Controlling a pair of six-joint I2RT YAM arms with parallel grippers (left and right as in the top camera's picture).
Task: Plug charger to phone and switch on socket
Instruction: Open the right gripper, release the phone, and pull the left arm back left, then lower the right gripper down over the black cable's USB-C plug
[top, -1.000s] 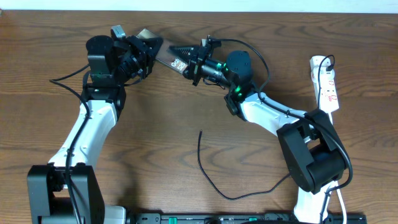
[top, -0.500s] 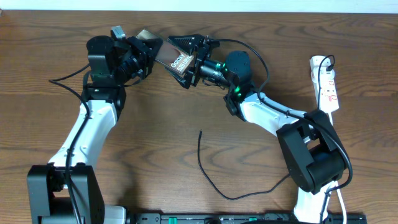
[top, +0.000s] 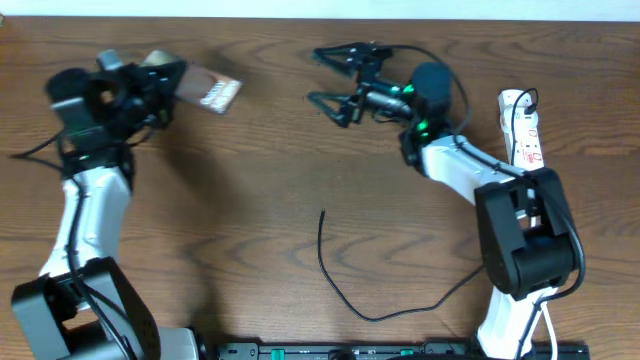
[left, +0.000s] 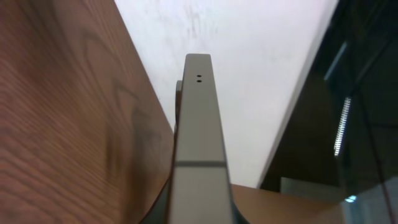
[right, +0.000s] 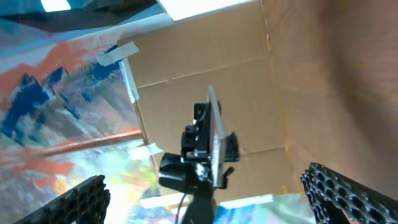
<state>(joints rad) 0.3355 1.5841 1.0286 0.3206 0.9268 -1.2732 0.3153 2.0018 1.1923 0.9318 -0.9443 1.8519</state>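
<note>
The phone (top: 210, 93), a brownish slab with white lettering, is held above the table at the far left, and my left gripper (top: 172, 79) is shut on one end of it. The left wrist view shows the phone's (left: 199, 124) grey edge running up from the left gripper (left: 199, 216). My right gripper (top: 331, 76) is open and empty at the top middle, well right of the phone. In the right wrist view its fingers (right: 84, 200) stand wide apart and the phone (right: 214, 140) shows edge-on far off. The charger (top: 340, 290) lies loose on the table. The socket (top: 527, 140) lies at the right.
The table's far edge (top: 300, 18) runs just behind both grippers. The right arm's base (top: 520, 250) stands at the lower right, below the socket. A black cable (top: 30, 152) trails from the left arm. Cardboard (right: 205, 68) and a painted backdrop (right: 56, 93) lie beyond the table.
The right gripper has opened off the phone and drawn back to the right. The left arm has swung left, carrying the phone away with it.
</note>
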